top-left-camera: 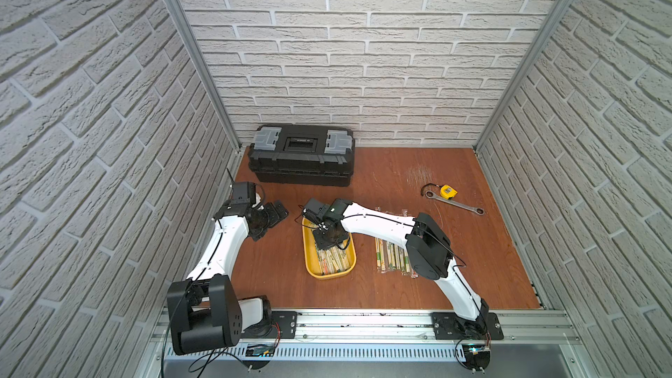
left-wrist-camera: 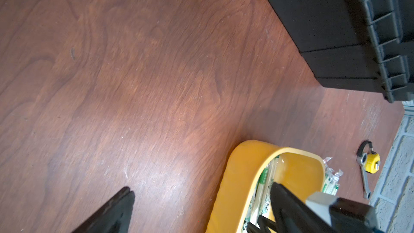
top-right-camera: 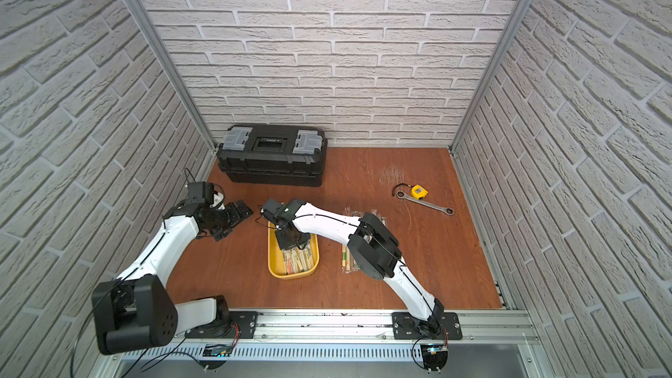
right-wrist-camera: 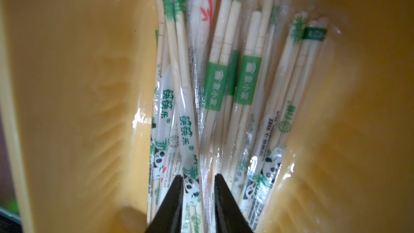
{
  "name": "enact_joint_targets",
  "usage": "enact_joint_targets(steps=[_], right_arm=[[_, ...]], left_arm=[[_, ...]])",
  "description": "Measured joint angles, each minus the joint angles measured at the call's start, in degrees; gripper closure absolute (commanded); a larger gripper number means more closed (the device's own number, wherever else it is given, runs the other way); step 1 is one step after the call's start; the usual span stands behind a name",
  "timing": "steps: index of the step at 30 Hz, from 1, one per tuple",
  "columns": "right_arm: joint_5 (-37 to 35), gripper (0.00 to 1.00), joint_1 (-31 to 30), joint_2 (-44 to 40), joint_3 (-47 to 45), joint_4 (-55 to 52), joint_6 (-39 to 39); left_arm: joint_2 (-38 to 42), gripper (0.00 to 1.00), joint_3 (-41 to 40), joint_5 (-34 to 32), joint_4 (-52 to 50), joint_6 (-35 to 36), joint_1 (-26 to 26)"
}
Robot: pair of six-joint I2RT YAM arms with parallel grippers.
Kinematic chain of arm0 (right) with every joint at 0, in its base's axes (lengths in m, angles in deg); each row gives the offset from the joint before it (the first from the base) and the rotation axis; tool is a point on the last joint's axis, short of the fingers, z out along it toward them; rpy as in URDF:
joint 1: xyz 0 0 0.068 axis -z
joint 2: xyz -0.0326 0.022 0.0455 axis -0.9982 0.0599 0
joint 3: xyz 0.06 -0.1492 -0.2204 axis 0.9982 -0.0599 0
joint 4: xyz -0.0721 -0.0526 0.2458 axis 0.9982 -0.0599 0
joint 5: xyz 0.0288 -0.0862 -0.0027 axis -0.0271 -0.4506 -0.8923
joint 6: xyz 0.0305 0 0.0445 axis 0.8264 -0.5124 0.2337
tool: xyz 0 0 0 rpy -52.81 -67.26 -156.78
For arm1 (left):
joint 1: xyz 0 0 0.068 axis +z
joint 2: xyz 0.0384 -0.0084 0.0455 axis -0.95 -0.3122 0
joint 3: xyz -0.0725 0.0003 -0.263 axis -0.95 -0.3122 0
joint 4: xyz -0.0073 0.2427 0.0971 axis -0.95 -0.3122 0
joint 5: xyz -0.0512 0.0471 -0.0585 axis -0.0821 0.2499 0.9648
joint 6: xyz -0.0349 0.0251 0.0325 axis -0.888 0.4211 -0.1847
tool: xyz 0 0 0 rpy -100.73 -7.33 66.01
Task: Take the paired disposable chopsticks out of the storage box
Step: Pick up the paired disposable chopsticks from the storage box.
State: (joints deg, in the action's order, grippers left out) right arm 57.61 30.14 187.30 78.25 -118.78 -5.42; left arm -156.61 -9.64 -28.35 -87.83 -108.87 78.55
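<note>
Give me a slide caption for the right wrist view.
Right gripper inside the yellow tray, jaws either side of one wrapped chopstick pair.

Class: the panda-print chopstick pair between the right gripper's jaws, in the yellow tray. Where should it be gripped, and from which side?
Probably across its narrow width near the panda end, from above. The panda-print pair lies lengthwise in the storage box against other sleeves, so only its top is free; the rim blocks side access. The right gripper has its jaws astride it.

White arms (top-left-camera: 378, 227) carry black joints (top-left-camera: 429, 250) — black cables (top-left-camera: 367, 215).
</note>
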Motion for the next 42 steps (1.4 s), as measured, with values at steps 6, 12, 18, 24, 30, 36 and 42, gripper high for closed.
enact_joint_targets(steps=[6, 12, 18, 24, 30, 36, 42], right_arm=[[0.04, 0.77, 0.00, 1.84, 0.70, -0.42, -0.35], [0.11, 0.83, 0.00, 2.43, 0.94, -0.46, -0.55], [0.02, 0.85, 0.00, 2.43, 1.03, -0.70, -0.72], [-0.46, 0.86, 0.00, 1.60, 1.03, -1.18, -0.70], [-0.61, 0.89, 0.37, -1.46, 1.01, -1.25, -0.66], [-0.35, 0.96, 1.16, -2.16, -0.02, -0.33, -0.20], [-0.22, 0.96, 2.73, -4.85, -4.79, 0.74, 0.83]], left_arm=[[0.00, 0.02, -0.28, 0.13, 0.04, 0.00, 0.00], [0.00, 0.02, -0.48, 0.22, 0.15, 0.00, 0.00], [0.00, 0.02, -1.14, 0.28, 0.15, -0.11, 0.00], [0.00, 0.02, -1.25, 0.57, 0.15, -0.24, 0.00], [0.00, 0.02, -1.25, 0.92, 0.20, -0.24, 0.00], [0.00, 0.02, -1.25, 1.07, 0.22, -0.24, 0.00], [0.00, 0.02, -1.25, 1.22, 0.39, -0.24, 0.00]])
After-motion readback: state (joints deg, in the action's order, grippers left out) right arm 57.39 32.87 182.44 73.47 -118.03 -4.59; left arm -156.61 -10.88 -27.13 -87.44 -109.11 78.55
